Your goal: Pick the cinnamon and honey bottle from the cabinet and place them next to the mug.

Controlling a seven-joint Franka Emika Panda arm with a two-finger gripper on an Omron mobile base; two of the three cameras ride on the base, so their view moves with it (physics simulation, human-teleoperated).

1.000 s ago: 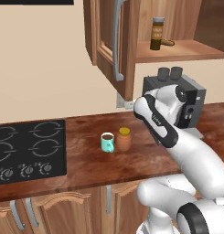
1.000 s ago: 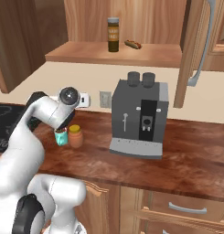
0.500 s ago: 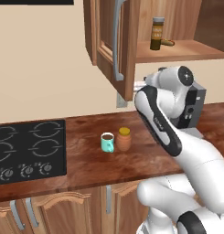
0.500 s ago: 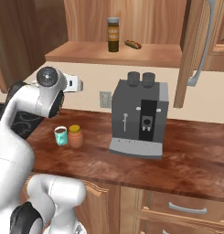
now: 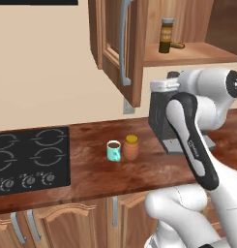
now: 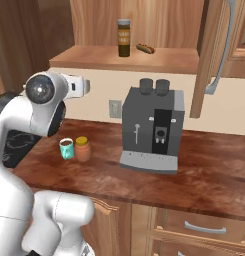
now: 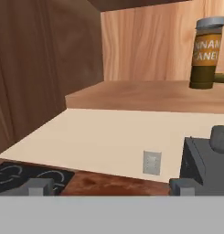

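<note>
The cinnamon (image 5: 167,35) (image 6: 124,37) (image 7: 206,52), a tall dark bottle with a grey cap, stands upright on the shelf of the open cabinet (image 5: 187,52). The teal mug (image 5: 113,150) (image 6: 66,148) sits on the counter, and the yellow-lidded honey bottle (image 5: 131,147) (image 6: 83,149) stands right beside it. My gripper (image 7: 109,187) is open and holds nothing. It hangs above the counter, below shelf height, left of the cinnamon and well short of it. In the right base view the hand (image 6: 78,86) points right, toward the wall.
A grey coffee machine (image 6: 151,131) (image 7: 208,160) stands on the counter under the shelf. A small brown sausage-like item (image 6: 145,48) lies next to the cinnamon. The cabinet door (image 5: 117,48) hangs open with its curved handle (image 5: 122,43). A stove (image 5: 28,155) is at the left, a wall outlet (image 7: 152,163) below the shelf.
The arm has swung up from just above the counter by the mug, and the hand now sits higher, closer to shelf level. Mug, honey bottle and cinnamon have not moved.
</note>
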